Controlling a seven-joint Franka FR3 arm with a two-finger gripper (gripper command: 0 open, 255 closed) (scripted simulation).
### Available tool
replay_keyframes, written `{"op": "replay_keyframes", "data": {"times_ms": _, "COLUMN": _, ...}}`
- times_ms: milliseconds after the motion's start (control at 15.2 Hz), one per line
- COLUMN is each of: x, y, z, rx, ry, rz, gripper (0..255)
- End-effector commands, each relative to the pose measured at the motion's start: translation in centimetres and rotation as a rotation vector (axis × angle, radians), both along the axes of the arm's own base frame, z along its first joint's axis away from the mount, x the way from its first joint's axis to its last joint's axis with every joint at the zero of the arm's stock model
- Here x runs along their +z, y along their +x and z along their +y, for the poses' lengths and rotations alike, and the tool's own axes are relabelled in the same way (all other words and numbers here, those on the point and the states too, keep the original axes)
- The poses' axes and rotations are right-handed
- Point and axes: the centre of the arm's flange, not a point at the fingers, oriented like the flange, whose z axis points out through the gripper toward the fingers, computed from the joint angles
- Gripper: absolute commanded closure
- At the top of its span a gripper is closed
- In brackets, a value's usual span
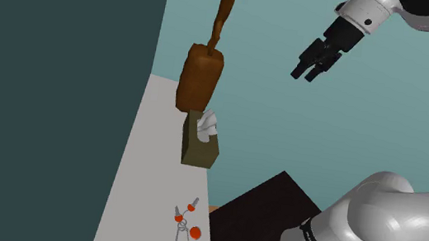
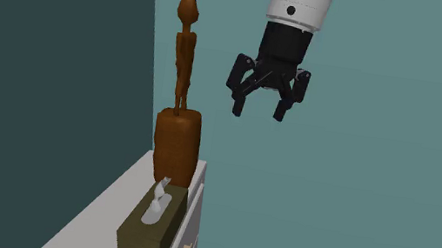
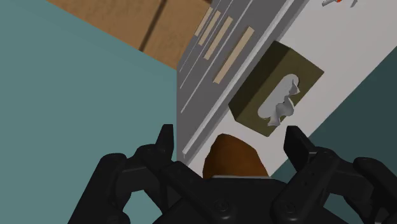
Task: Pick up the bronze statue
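The bronze statue [image 1: 200,76] is a brown, thin tall figure on a thick rounded base, standing upright at the far end of a white cabinet top [image 1: 144,174]. In the second exterior view the statue [image 2: 177,131] rises left of my gripper [image 2: 258,112], which hangs open in the air at the height of the figure's legs, apart from it. From the shoulder view the gripper [image 1: 308,74] is high up, right of the statue. The wrist view looks down past the open fingers [image 3: 167,139] onto the statue's brown base [image 3: 236,158].
An olive tissue box [image 1: 201,140] with white tissue stands just in front of the statue. A small bunch of keys with red bits [image 1: 185,227] sits near the cabinet's front. Teal walls stand behind and beside. My dark stand [image 1: 264,217] is at lower right.
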Motion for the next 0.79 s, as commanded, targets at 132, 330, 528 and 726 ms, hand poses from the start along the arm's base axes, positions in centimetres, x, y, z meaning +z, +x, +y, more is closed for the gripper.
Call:
{"op": "replay_keyframes", "data": {"times_ms": 132, "x": -0.2, "y": 1.4, "z": 2.1, "rx": -0.045, "ry": -0.039, "rz": -0.047, "gripper": 0}}
{"op": "replay_keyframes", "data": {"times_ms": 330, "x": -0.5, "y": 3.8, "z": 5.1, "rx": -0.114, "ry": -0.098, "rz": -0.118, "gripper": 0}}
{"op": "replay_keyframes", "data": {"times_ms": 528, "x": -0.9, "y": 6.4, "z": 8.0, "rx": -0.182, "ry": -0.156, "rz": -0.188, "gripper": 0}}
{"op": "replay_keyframes", "data": {"times_ms": 726, "x": -1.2, "y": 9.1, "z": 10.6, "rx": -0.250, "ry": -0.215, "rz": -0.259, "gripper": 0}}
